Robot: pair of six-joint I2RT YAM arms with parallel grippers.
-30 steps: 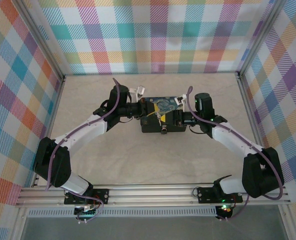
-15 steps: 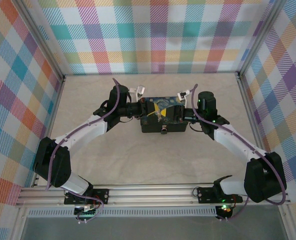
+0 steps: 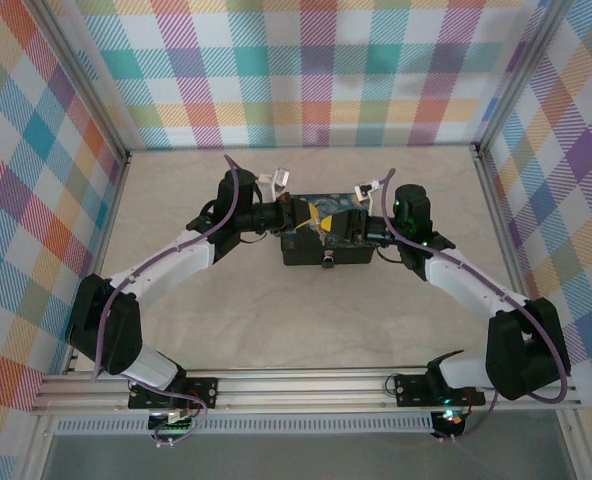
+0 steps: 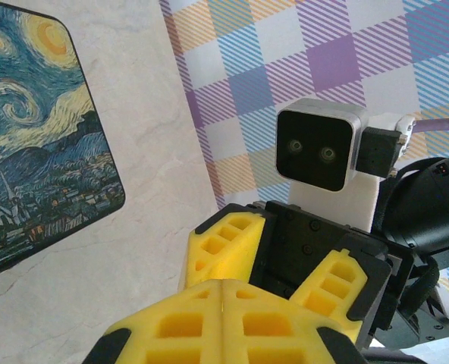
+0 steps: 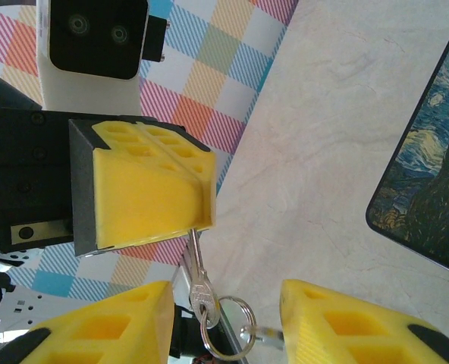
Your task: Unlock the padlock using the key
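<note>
Overhead, left gripper (image 5: 188,203) (pinching the key (image 5: 199,282)) hovers above box (image 3: 326,255).

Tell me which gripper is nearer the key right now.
Left. The left gripper is shut on the key, which hangs from its fingertips. The right gripper faces it with jaws open, its fingers on either side of the dangling key and not clamped on it.

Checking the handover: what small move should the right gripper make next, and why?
Probably close the right gripper on the thin grey metal key: its yellow fingers stand open either side of the key's head, which hangs from the shut left gripper.
</note>
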